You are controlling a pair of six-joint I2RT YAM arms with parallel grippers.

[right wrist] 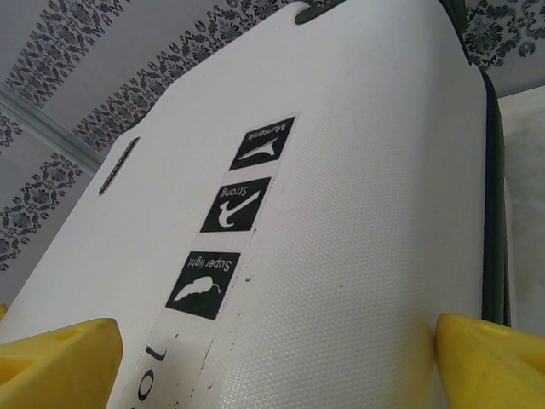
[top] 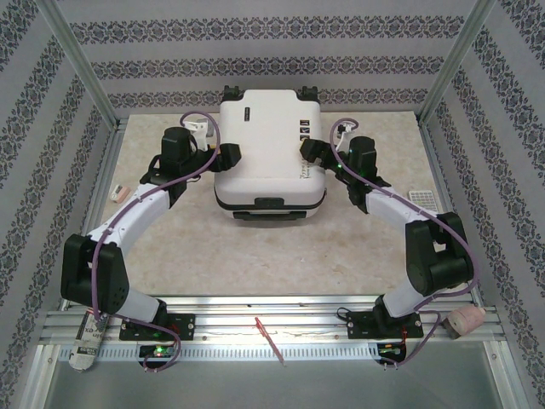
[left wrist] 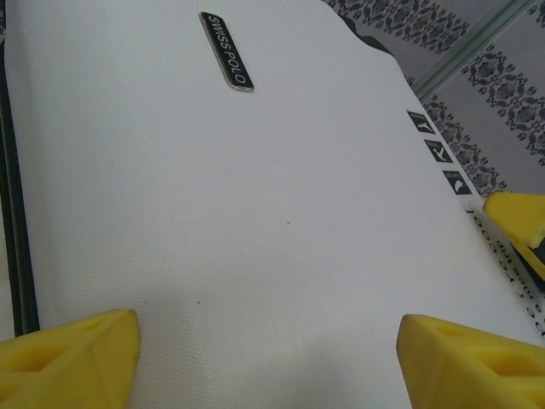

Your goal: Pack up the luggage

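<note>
The luggage [top: 269, 145] is a white hard-shell suitcase lying shut in the middle of the table, its black handle toward the arms and its wheels toward the back wall. My left gripper [top: 228, 155] is at its left edge and my right gripper [top: 311, 152] at its right edge. In the left wrist view the yellow fingers [left wrist: 77, 354] stand wide apart over the white lid [left wrist: 255, 196], so that left gripper [left wrist: 268, 349] is open. The right gripper [right wrist: 274, 358] is open too, its fingers [right wrist: 485, 358] spread over the lid near the black logos [right wrist: 237, 204].
A small pink and white item [top: 120, 192] lies at the table's left edge and a white keypad-like item [top: 423, 199] at the right edge. On the front rail are a red stick [top: 269, 338], a tube [top: 88, 341] at left and a pink roll [top: 467, 320] at right.
</note>
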